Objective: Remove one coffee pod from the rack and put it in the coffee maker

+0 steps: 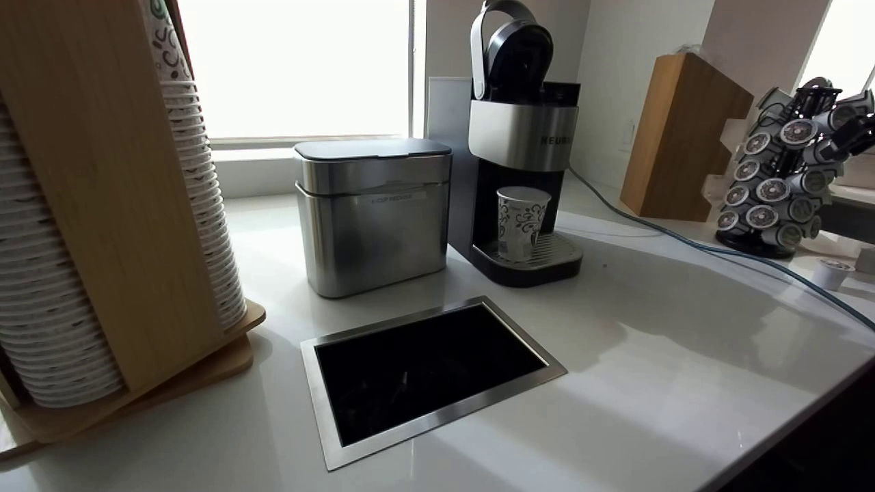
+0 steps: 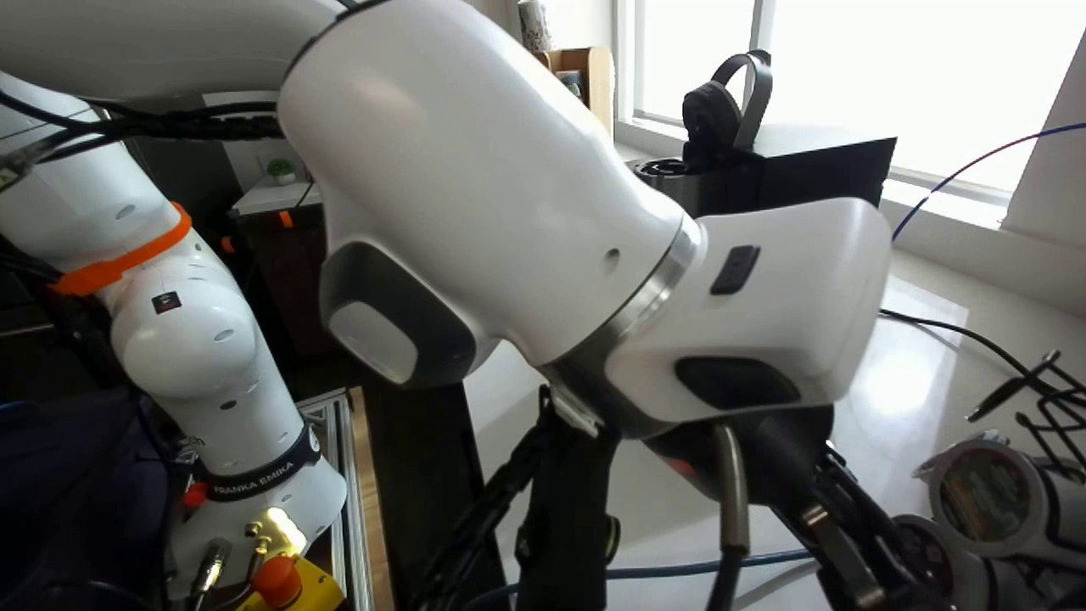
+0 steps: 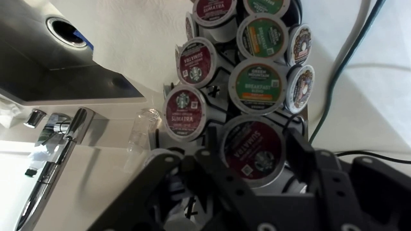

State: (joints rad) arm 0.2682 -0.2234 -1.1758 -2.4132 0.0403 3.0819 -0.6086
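Observation:
The rack [image 1: 755, 247], a dark wire carousel full of pods, stands at the far right in an exterior view. My gripper [image 3: 252, 144] has a finger on each side of a dark red Sumatra coffee pod [image 3: 253, 149] and is shut on it. This pod still sits among the rack's wires; its rear part is hidden. More pods, red Sumatra [image 3: 184, 112] and green Breakfast Blend [image 3: 258, 85], surround it above and to the left. In an exterior view the coffee maker [image 1: 509, 133] has its black top raised, with a patterned paper cup [image 1: 521, 225] on its drip tray.
A brushed-metal tin [image 1: 376, 225] stands beside the coffee maker, behind a framed dark opening [image 1: 431, 369] in the counter. Close to the rack are a wooden block [image 1: 683, 137], a loose pod [image 1: 832, 273] and a blue-green cable [image 1: 690, 242]. A sink faucet [image 3: 54, 173] shows in the wrist view.

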